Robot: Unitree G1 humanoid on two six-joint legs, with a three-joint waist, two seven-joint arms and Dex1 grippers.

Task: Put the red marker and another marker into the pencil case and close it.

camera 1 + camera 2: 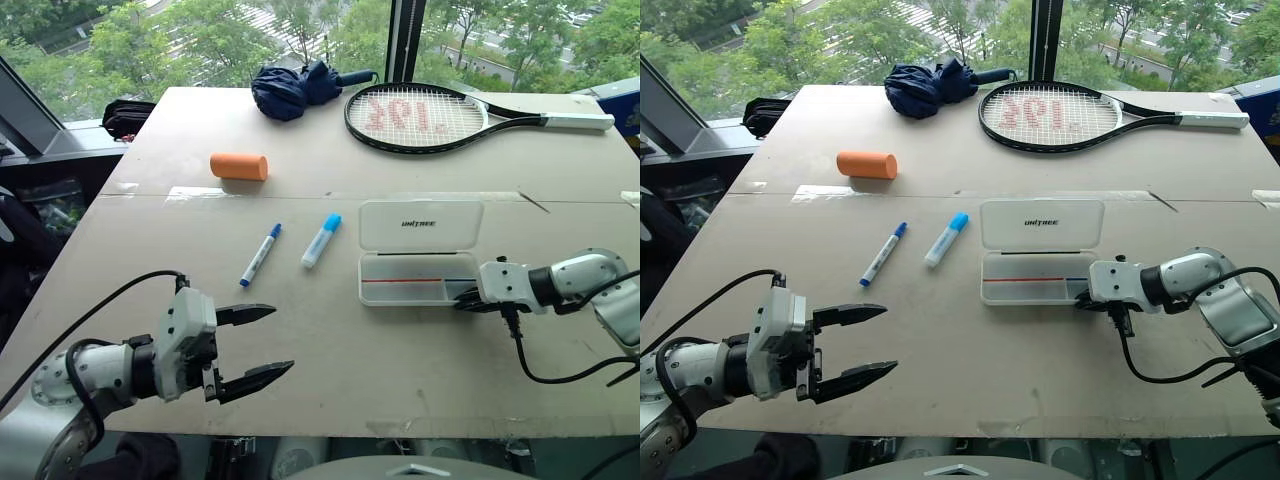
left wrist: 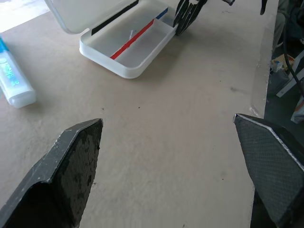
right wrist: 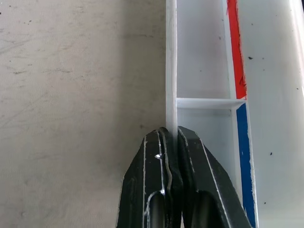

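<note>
My right end effector (image 3: pixel 172 142) is clenched on the near wall of the case (image 1: pixel 418 262), I judge to steady it. My left end effector (image 1: pixel 258 350), released wide, hovers lower left. The case sits centre-right on the surface (image 1: pixel 330 350), white, lid up, red stripe (image 1: pixel 405 280) inside.

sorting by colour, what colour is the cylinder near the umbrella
Orange; the cylinder shows best in the left eye view.
</note>
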